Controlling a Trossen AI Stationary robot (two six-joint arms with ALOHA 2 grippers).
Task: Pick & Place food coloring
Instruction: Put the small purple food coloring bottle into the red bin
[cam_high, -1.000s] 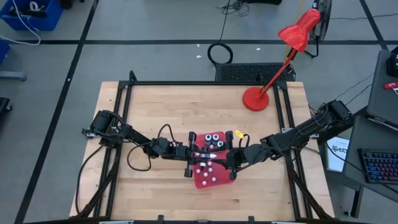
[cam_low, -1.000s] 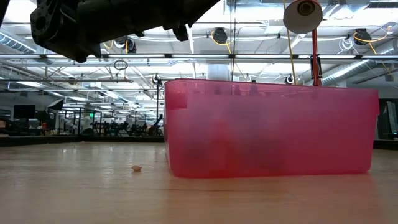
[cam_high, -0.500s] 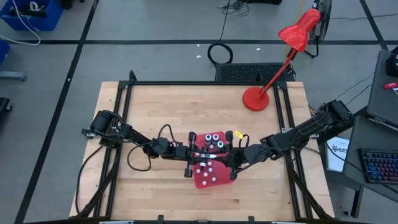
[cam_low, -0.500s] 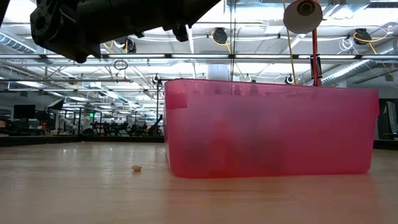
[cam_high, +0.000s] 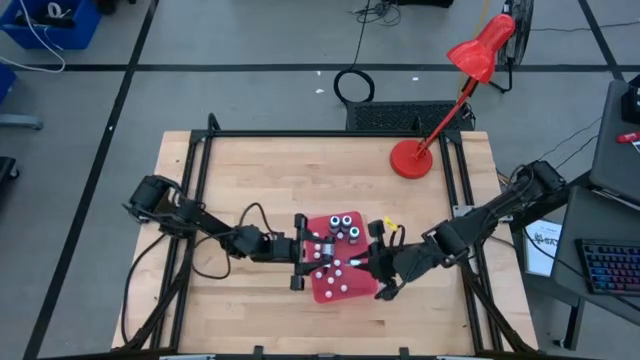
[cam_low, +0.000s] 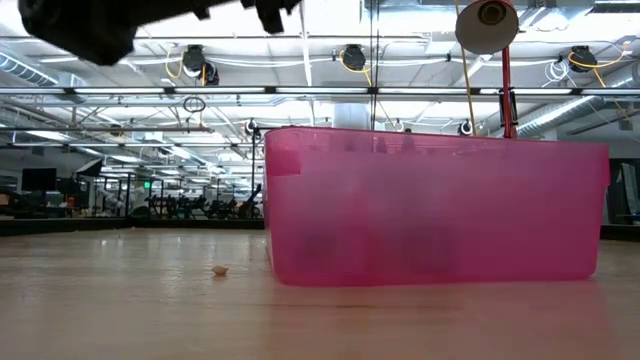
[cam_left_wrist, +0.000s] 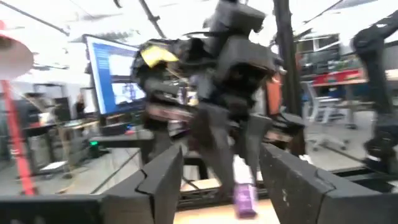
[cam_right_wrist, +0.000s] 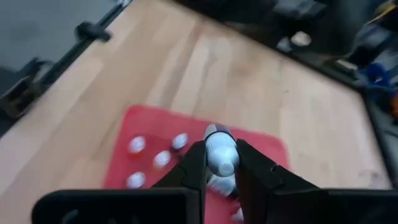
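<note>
A stubby food coloring bottle (cam_right_wrist: 221, 157) with a pale body and rounded whitish top is sitting pinched between the fingers of the right gripper (cam_right_wrist: 221, 163), held above the red tray (cam_right_wrist: 267, 149) in the centre of the right wrist frame. Below it, small white-capped pieces (cam_right_wrist: 163, 158) are lying on the tray's floor. In the high view the tray (cam_high: 352, 290) is sitting low centre on the wooden table (cam_high: 260, 170), with dark-topped bottles (cam_high: 341, 222) clustered at its upper edge. The left gripper (cam_high: 302, 262) is hovering at the tray's left rim, fingers spread. The low view is showing only the tray's translucent pink wall (cam_low: 435, 205), its contents blurred; the held bottle's label is unreadable.
</note>
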